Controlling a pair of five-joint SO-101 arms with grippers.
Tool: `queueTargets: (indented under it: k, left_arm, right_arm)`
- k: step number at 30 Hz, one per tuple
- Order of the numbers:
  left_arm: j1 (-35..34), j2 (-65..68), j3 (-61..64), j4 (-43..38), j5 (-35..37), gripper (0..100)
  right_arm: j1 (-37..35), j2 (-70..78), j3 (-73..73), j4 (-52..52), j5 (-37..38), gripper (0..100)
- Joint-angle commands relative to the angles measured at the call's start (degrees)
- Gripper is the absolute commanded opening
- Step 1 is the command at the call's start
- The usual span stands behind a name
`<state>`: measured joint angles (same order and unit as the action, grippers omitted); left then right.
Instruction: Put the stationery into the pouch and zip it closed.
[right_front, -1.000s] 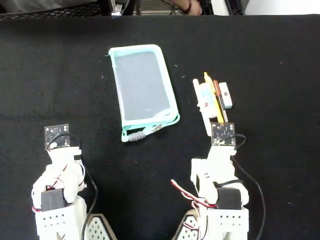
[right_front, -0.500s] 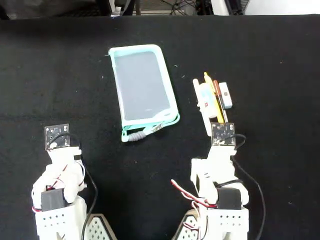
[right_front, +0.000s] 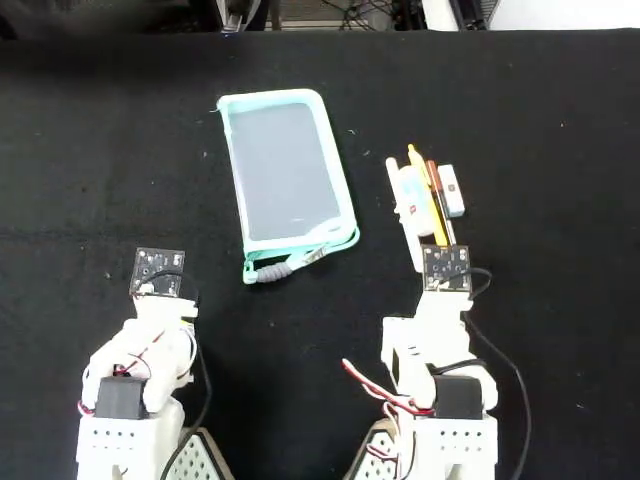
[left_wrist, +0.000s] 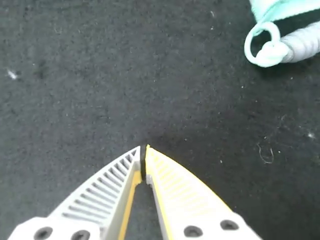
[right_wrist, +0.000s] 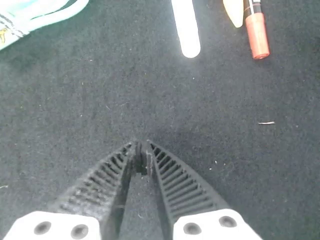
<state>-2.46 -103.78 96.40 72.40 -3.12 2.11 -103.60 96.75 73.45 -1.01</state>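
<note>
The pouch lies flat on the black table. It is mint-edged with a clear face, and its grey zipper cord trails from the end nearest the arms. To its right and apart from it, the stationery lies in a tight row: a white pen, a yellow pen, a red-brown pen and a small white eraser. The marks on the eraser and on a white tube in the row are too small to read.

The left gripper has its jaws pressed tip to tip with nothing between them, over bare table short of the cord's mint ring. The right gripper is likewise closed and empty, hanging above the cloth near the ends of the white pen and the red-brown pen.

Both arms sit folded low at the near edge. The left arm points toward the pouch's near left corner. The right arm has its wrist at the near end of the stationery row.
</note>
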Motion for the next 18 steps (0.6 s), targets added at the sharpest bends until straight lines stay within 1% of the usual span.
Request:
queueTargets:
  k: [1, 3, 6, 9, 14, 18]
  left_arm:
    - [-0.7, -0.4, 0.9, -0.1, 0.3, 4]
    - [-1.8, -0.5, 0.9, -0.6, 0.3, 4]
    - [-2.5, -0.5, 0.9, -5.1, 0.3, 4]
    - [-2.5, -0.4, 0.9, -7.8, 0.2, 4]
    - [-2.5, -0.3, 0.9, -7.7, 0.2, 4]
    - [-2.6, -0.3, 0.9, -9.6, 0.2, 4]
  right_arm:
    - [0.5, -2.8, -0.1, 0.4, -0.4, 1.5]
    - [0.5, -2.8, -0.1, 0.4, -0.4, 1.5]
    - [0.5, -2.8, -0.1, 0.4, -0.4, 1.5]
    - [0.5, -2.8, -0.1, 0.4, -0.4, 1.5]
    - [0.4, -2.8, -0.1, 0.4, -0.4, 1.5]
    - [0.4, -2.8, -0.1, 0.4, -0.4, 1.5]
